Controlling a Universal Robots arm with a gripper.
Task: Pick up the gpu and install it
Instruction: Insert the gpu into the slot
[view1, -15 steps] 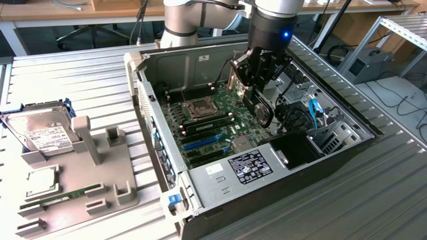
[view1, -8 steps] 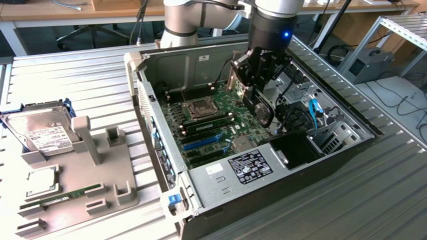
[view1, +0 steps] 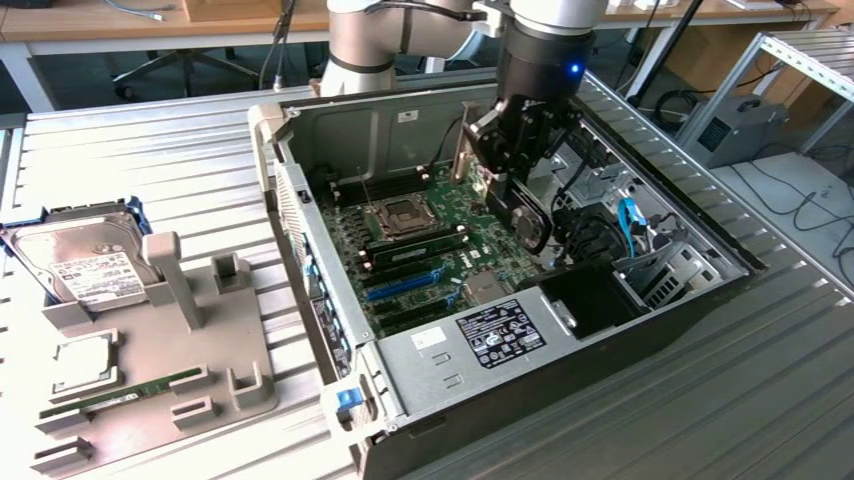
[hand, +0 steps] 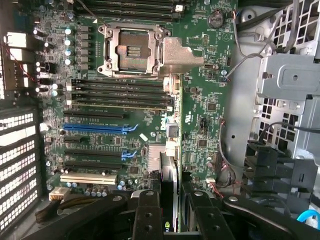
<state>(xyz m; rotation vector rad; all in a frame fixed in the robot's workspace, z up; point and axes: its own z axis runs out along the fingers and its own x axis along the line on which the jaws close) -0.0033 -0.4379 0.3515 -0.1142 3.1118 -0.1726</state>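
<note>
Your robot arm reaches down into an open black desktop computer case that lies on its side on a ribbed metal table. The arm's black gripper hangs inside the case, above the green motherboard. Its fingers are clamped on the gpu, a slim, flat black card with a silvery metal edge. The card hangs on edge below the gripper, tilted, over the side of the board nearer the case's drive bays, at the exterior view's right. It is held clear of the board, not seated in any slot.

In the wrist view you look straight down the card's thin edge, held between the two dark fingers. To the left of it lie the motherboard's long expansion slots, black ones and one blue one, and past them the square silver processor socket.

On the table beside the case, towards the exterior view's left edge, sits a grey plastic parts holder. A boxy silver hard drive with a white label stands at its far end, and a narrow green memory stick lies near its front.
</note>
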